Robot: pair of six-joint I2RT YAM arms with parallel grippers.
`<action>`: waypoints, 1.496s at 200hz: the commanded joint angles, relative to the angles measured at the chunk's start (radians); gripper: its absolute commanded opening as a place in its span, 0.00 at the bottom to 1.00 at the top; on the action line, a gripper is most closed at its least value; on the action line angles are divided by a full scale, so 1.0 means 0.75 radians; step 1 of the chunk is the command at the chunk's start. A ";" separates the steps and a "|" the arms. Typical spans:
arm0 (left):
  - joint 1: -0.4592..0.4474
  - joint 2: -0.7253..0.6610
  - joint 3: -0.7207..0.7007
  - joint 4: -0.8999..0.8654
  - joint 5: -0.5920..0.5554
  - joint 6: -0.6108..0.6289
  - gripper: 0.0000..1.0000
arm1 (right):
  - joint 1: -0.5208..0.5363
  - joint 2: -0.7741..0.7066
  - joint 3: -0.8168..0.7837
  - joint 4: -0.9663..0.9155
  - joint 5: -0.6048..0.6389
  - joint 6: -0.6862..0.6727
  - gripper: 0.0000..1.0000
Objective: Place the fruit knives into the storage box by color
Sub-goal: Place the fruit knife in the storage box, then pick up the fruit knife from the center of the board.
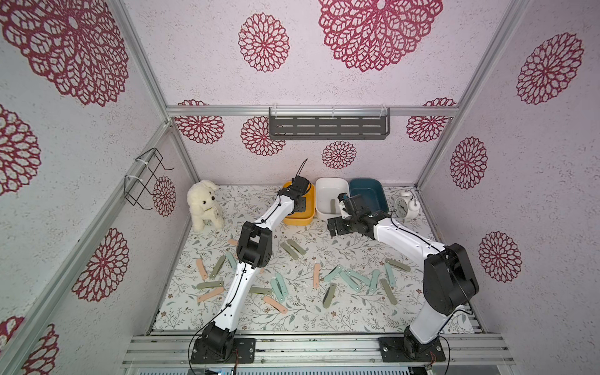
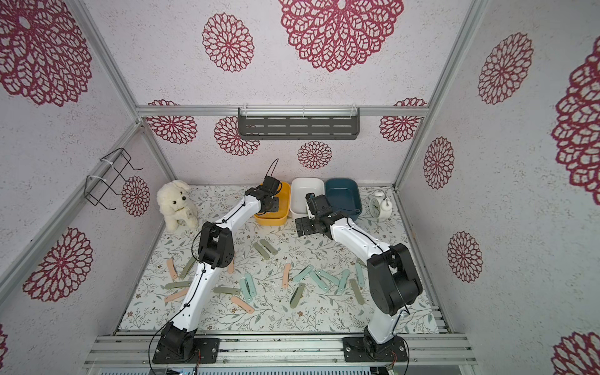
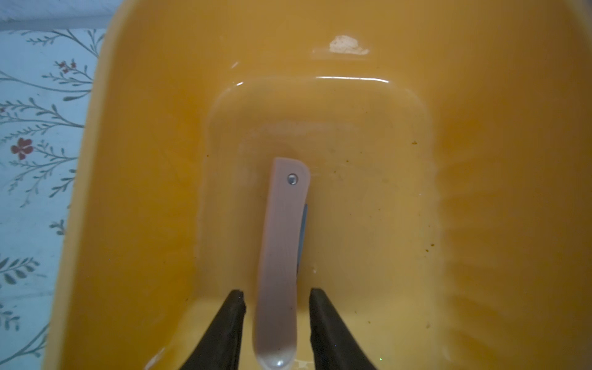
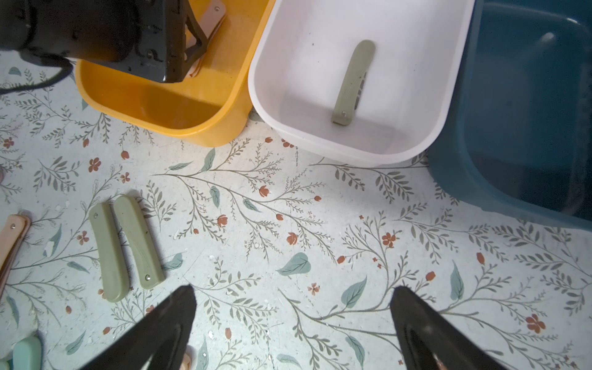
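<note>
Left hand (image 3: 277, 298): released. Both fingers (image 3: 224, 326) stand off the pink knife (image 3: 282, 250) with a sliver of gap on each side, nothing pinched.
Where that knife is: down inside the yellow tub (image 3: 153, 166), over its flat floor. Honestly can't tell if it's fully resting there.
Which way it points: long axis runs straight out from the hand, rivet end away, rounded butt between the fingers. A thin strip of blade peeks out along one edge.
Hidden from above: in both top views the left arm (image 1: 279, 209) covers that knife completely.
Right hand (image 4: 293, 288): spread wide, holding nothing, hanging over bare worktop (image 4: 288, 208) in front of the white tub (image 4: 282, 96).
Inside the white one: a single olive knife (image 4: 352, 80), lying lengthways front to back, rivet end toward the near wall.
Teal tub (image 4: 519, 128): cut off by the frame edge in the right wrist view and dark inside, so I can't make out the contents.
Loose knives (image 1: 333, 273): scattered over the worktop, pointing every which way. A few are tucked under the left arm, so no clean count.
Olive pair (image 4: 109, 253): side by side, nearly parallel. Touching or not, can't say.
</note>
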 commanded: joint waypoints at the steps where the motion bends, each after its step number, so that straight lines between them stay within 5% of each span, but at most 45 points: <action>1: 0.007 -0.037 0.032 0.022 0.016 -0.013 0.53 | -0.008 -0.024 -0.005 0.037 -0.026 0.016 0.99; 37: 0.001 -0.229 -0.024 -0.077 0.087 -0.096 0.71 | 0.021 -0.083 -0.082 0.109 -0.015 -0.003 0.99; 76: -0.022 -0.585 -0.419 -0.058 0.182 -0.194 0.85 | 0.072 -0.307 -0.319 0.327 -0.023 -0.057 0.99; 136: -0.024 -1.093 -1.058 -0.249 0.319 -0.261 0.89 | 0.189 -0.449 -0.532 0.317 0.033 -0.015 0.99; 186: 0.003 -1.450 -1.602 -0.295 0.340 -0.311 0.91 | 0.344 -0.384 -0.592 0.380 0.039 0.069 0.99; 232: 0.110 -1.464 -1.902 -0.180 0.412 -0.296 0.87 | 0.416 -0.280 -0.501 0.384 0.048 0.074 0.99; 267: 0.155 -1.366 -1.917 -0.095 0.403 -0.288 0.85 | 0.426 -0.278 -0.500 0.387 0.044 0.091 0.99; 299: 0.167 -1.253 -1.888 -0.050 0.378 -0.295 0.70 | 0.426 -0.279 -0.504 0.378 0.047 0.098 0.99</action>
